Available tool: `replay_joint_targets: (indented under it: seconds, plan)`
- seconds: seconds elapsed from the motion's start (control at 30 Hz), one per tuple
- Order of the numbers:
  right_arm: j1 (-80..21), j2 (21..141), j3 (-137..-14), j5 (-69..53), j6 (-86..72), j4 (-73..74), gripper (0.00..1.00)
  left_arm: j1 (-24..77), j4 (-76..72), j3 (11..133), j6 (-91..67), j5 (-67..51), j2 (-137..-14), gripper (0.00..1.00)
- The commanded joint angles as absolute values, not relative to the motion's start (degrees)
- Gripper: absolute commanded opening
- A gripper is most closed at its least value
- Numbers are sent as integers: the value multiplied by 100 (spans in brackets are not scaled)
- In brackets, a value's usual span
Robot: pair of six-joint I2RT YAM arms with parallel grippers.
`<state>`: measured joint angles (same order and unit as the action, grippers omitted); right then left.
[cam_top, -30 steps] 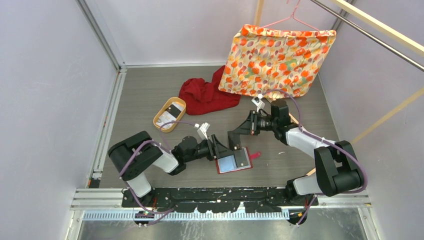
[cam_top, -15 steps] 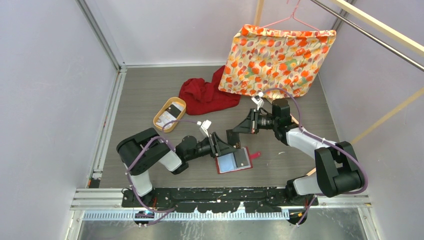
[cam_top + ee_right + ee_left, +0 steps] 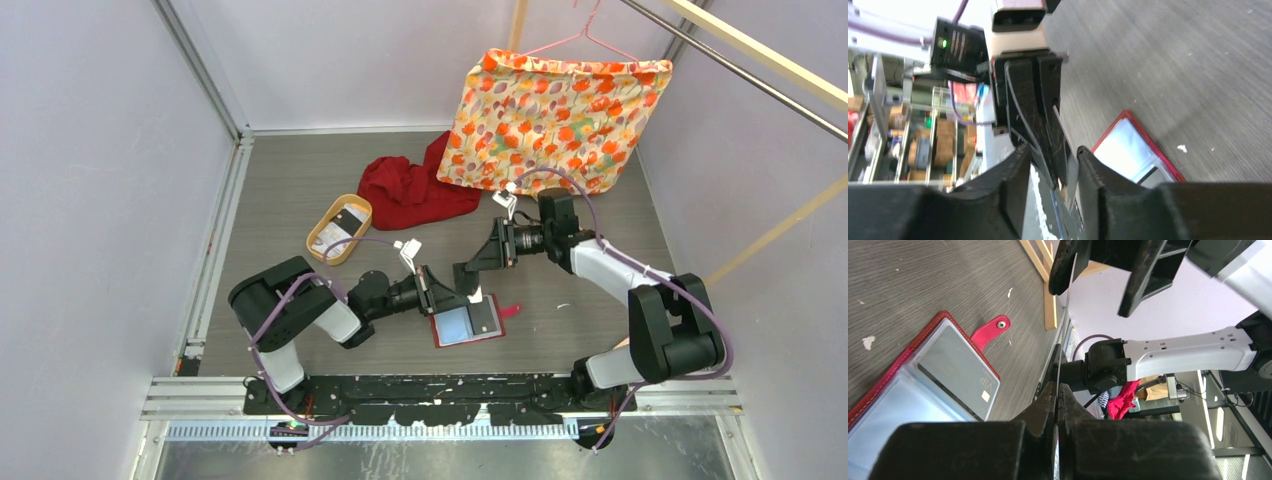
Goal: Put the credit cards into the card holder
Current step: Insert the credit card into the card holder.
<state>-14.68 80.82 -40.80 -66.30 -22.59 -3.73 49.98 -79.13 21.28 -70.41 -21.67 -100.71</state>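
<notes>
Overhead view, lower centre: the card holder [image 3: 462,326] lies open and flat on the bench [image 3: 290,180], red cover down, its snap tab [image 3: 510,311] pointing right. The two arms meet just above its upper edge.

Left claw [image 3: 1057,390]: closed tight on a credit card [image 3: 1064,325]. In the left wrist view we see the card edge-on, a thin pale line rising from between the pinched fingers toward the top of the frame. It is off the bench, above the holder's upper edge.

Right claw [image 3: 1098,270]: part-way open, fingers clearly apart. The card's far end lies along the inner face of one finger [image 3: 1063,265]; the other finger stands well clear of it. The right wrist view agrees, with the card in the gap between that claw's fingers and the left claw's black fingers directly opposite.

Inside the holder: a pale clear-window pocket [image 3: 893,415] on the left half, and a dark card [image 3: 959,374] marked "VIP" in the right-hand pocket.

Upper left of the holder, well apart: a tan oval tray [image 3: 311,237] holding more credit cards [image 3: 332,236], one dark and one whitish.

Beside the tray, toward upper centre: a crumpled red cloth [image 3: 410,190]. Above it, upper right: an orange floral fabric [image 3: 555,115] hanging from a pink hanger [image 3: 585,35].
</notes>
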Motion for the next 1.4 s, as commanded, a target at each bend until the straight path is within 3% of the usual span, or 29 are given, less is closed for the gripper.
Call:
replay_joint_targets:
  seconds: [0.0,0.13,0.27,0.5,0.63,0.7,0.87,1.07,1.27,1.33,1.37]
  plan:
    - [-1435,8343,-4871,-7600,-196,1900,49,4922,-8191,1934,-6624,-2433,-9801,0]
    - [-1425,8528,-5303,-7761,1178,3385,54,4889,-8148,1855,-6505,-2619,-9763,1]
    - [-1426,8610,-5375,-7714,1251,3481,47,4887,-8139,1923,-6505,-2780,-9854,0]
    - [-1416,8539,-5418,-7679,1477,3629,26,4887,-8141,1963,-6540,-2915,-9979,1]
    - [-1421,8534,-5493,-7642,1793,3895,7,4887,-8139,2003,-6581,-2954,-10048,1]
    - [-1415,8528,-5548,-7562,2042,4122,1,4866,-8115,2008,-6642,-2946,-10055,9]
    - [-1234,8408,-5581,-7176,2316,4451,1,4800,-7633,1905,-6616,-2960,-9689,38]
    - [-688,8412,-5275,-7143,2068,4344,1,4818,-5990,1503,-5821,-2348,-8282,43]
    - [-696,8326,-5184,-6125,1595,4084,1,5474,-3205,1959,-4356,-1022,-6357,44]
    - [-700,8364,-5236,-5895,1610,4176,1,5610,-2973,1892,-4018,-633,-5963,51]
    - [-703,8393,-5226,-5826,1559,4174,1,5611,-3137,1746,-3986,-523,-5837,62]
